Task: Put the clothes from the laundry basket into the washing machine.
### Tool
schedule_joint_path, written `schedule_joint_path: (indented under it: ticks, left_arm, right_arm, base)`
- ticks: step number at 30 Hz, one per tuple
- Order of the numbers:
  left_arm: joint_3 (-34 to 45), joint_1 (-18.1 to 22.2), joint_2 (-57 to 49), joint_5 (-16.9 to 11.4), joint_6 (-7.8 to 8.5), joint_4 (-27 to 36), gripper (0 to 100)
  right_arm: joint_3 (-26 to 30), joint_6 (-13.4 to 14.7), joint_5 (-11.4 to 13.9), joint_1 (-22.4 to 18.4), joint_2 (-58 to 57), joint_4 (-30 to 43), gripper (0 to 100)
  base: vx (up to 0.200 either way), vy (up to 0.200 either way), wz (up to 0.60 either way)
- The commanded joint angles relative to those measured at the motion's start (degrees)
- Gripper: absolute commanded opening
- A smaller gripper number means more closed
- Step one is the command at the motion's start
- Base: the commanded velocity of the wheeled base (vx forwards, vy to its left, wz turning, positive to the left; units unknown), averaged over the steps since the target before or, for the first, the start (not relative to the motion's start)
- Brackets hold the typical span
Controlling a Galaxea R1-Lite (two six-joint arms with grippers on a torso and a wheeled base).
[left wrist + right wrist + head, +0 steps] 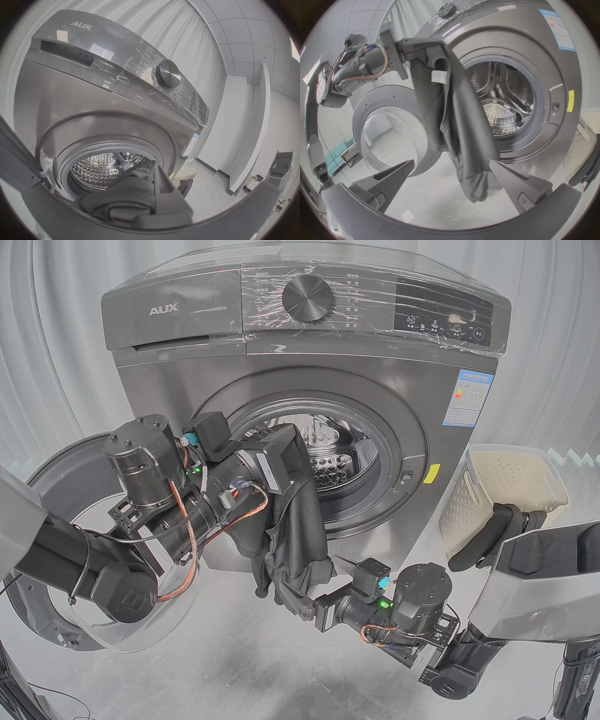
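Observation:
A dark grey garment hangs from my left gripper, which is shut on its top edge just in front of the washing machine's open drum. In the left wrist view the cloth bunches between the fingers below the drum mouth. My right gripper sits low by the garment's hanging end. Its fingers are open wide, with the cloth's lower part dangling between them. The cream laundry basket stands to the right of the machine, with another dark piece draped over its front rim.
The machine's round door stands swung open on the left, behind my left arm. Grey floor lies bare in front of the machine. A white curtain hangs behind it.

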Motion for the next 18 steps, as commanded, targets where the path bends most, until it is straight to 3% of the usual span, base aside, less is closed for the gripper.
schedule_joint_path:
  ticks: [1, 10, 18]
  left_arm:
    - [-0.31, 0.02, 0.25, 0.1, -0.04, -0.02, 0]
    - [-0.04, 0.02, -0.1, 0.1, -0.04, -0.02, 0]
    - [0.22, 0.02, -0.45, 0.1, -0.13, -0.11, 0]
  right_arm:
    - [-1.54, -0.07, 0.76, 0.99, 2.08, -0.03, 100]
    - [-11.21, -1.21, 2.16, 0.29, 7.44, 0.32, 100]
    - [-15.25, -1.74, 2.43, -0.85, 11.13, 1.46, 100]
  base:
    - [0.0, 0.0, 0.0]
    - [0.0, 0.0, 0.0]
    - [0.0, 0.0, 0.0]
